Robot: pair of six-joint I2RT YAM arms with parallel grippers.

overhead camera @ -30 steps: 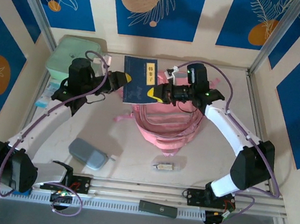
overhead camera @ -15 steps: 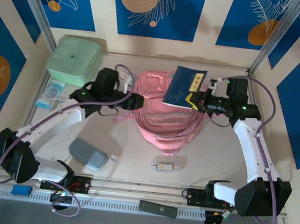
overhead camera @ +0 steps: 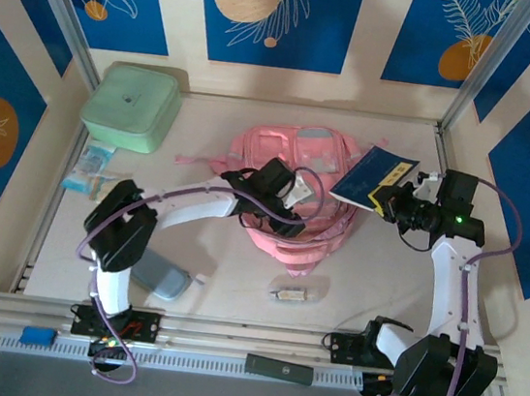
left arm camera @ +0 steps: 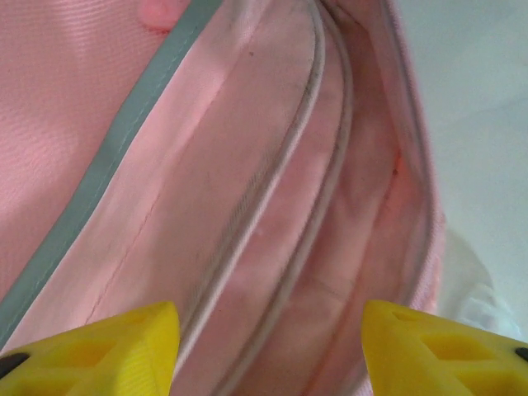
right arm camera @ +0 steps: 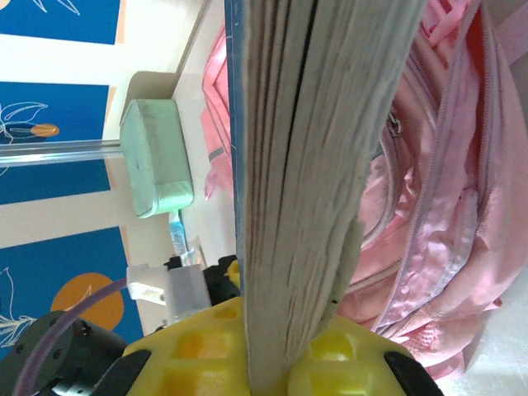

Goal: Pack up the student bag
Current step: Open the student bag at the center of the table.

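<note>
The student bag (overhead camera: 294,163), a soft pink backpack, lies in the middle of the table. My left gripper (overhead camera: 289,199) hovers over its near half. In the left wrist view that gripper (left arm camera: 268,355) is open, its yellow fingertips (left arm camera: 99,346) wide apart just above the pink zipper seams (left arm camera: 272,206), gripping nothing. My right gripper (overhead camera: 396,204) is shut on a dark blue book (overhead camera: 373,178), held tilted above the bag's right edge. The right wrist view looks along the book's page edge (right arm camera: 322,165), clamped between the yellow fingers (right arm camera: 206,346), with the bag (right arm camera: 437,206) behind.
A mint-green box (overhead camera: 132,105) stands at the back left, with small packets (overhead camera: 91,167) in front of it. A grey-blue pouch (overhead camera: 159,274) lies near the left arm's base. A small object (overhead camera: 288,295) sits in front of the bag, and a dark bar (overhead camera: 278,368) lies on the near rail.
My left arm swung right from the table's left side onto the bag, and its jaws widened. My right arm carried the book rightwards, from above the bag to its right edge.
</note>
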